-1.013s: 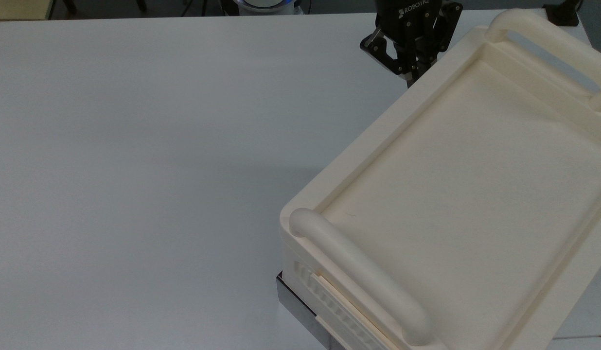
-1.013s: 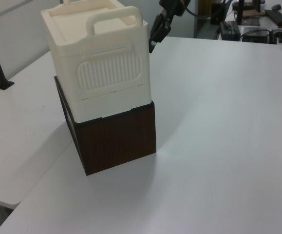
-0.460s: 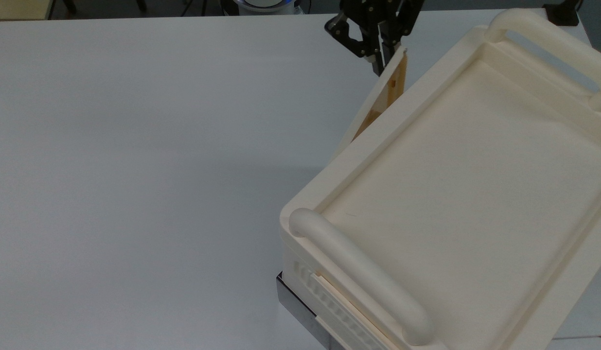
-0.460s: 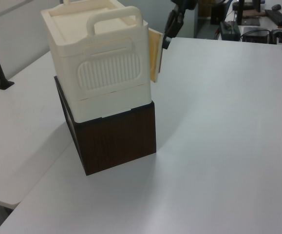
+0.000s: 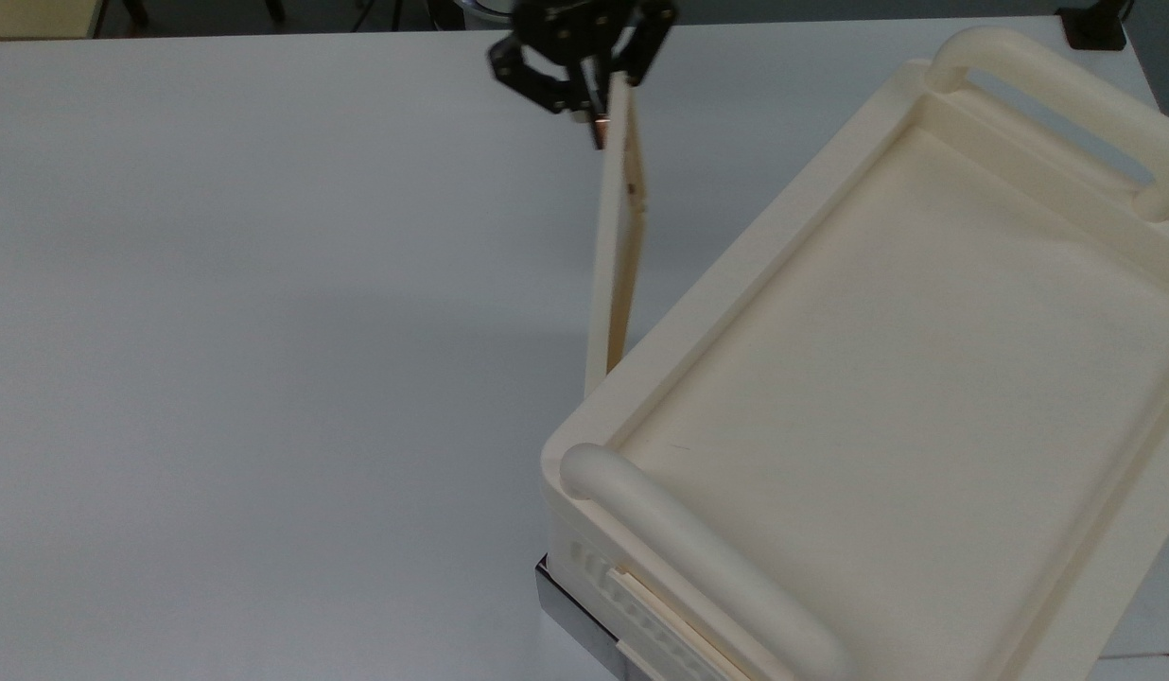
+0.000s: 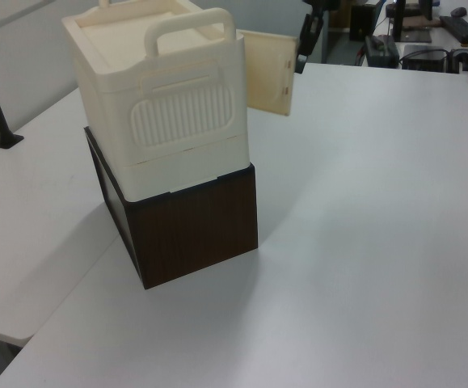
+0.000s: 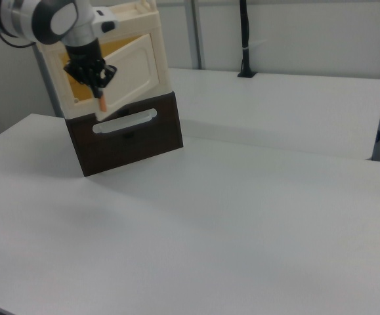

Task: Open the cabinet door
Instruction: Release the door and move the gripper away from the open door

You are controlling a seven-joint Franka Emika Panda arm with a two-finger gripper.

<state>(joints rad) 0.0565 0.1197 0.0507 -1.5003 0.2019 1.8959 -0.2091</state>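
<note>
Since a second ago, when it lay flush with the cabinet (image 5: pixel 887 378), the cabinet door (image 5: pixel 618 246) has swung well out; the end effector (image 5: pixel 594 113), clamped on the copper handle (image 5: pixel 600 130), is winning; opening is nearly done.

Was a black claw (image 5: pixel 594 99) of jointed linkage plates studded with small silvery screws, tapering to slim dark fingers (image 7: pixel 98 84). Above it, carried white rounded arm links (image 7: pixel 78 26) with grey ring joints and a small dark button.
</note>
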